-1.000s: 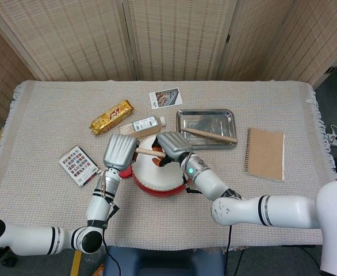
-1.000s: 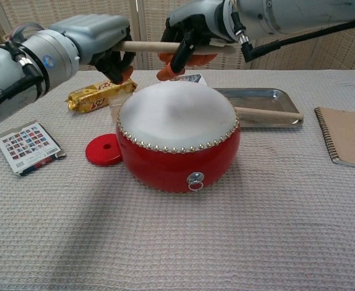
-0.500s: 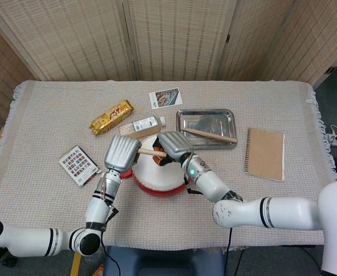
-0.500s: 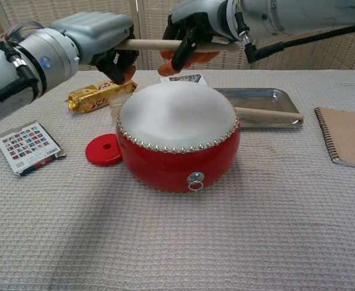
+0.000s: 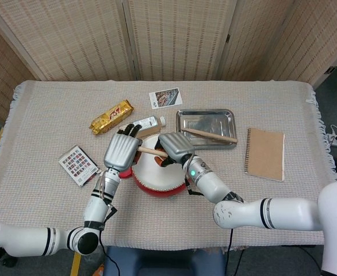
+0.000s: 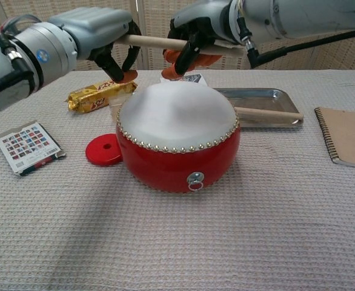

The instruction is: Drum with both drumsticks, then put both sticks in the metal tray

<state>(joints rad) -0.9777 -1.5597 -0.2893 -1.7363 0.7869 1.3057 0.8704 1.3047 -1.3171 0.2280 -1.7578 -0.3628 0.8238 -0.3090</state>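
A red drum (image 6: 176, 142) with a white skin stands at the table's middle; it shows as the drum (image 5: 160, 179) under both hands in the head view. One wooden drumstick (image 6: 156, 42) hangs level above it, and my right hand (image 6: 202, 27) grips it near its right end. My left hand (image 6: 96, 30) is at the stick's left end with its fingers (image 5: 130, 130) spread apart, no longer wrapped around it. The same stick (image 5: 152, 152) bridges my left hand (image 5: 121, 150) and right hand (image 5: 174, 146). A second drumstick (image 5: 210, 135) lies in the metal tray (image 5: 186, 118).
A red disc (image 6: 103, 151) lies left of the drum. A gold candy bar (image 5: 111, 117), a small bottle (image 5: 146, 123) and a photo card (image 5: 165, 98) lie behind it. A card pack (image 5: 78, 165) is at left, and a brown notebook (image 5: 265, 153) right of the tray.
My left hand's fingers have opened off the drumstick's left end. The stick has risen slightly and stays in my right hand.
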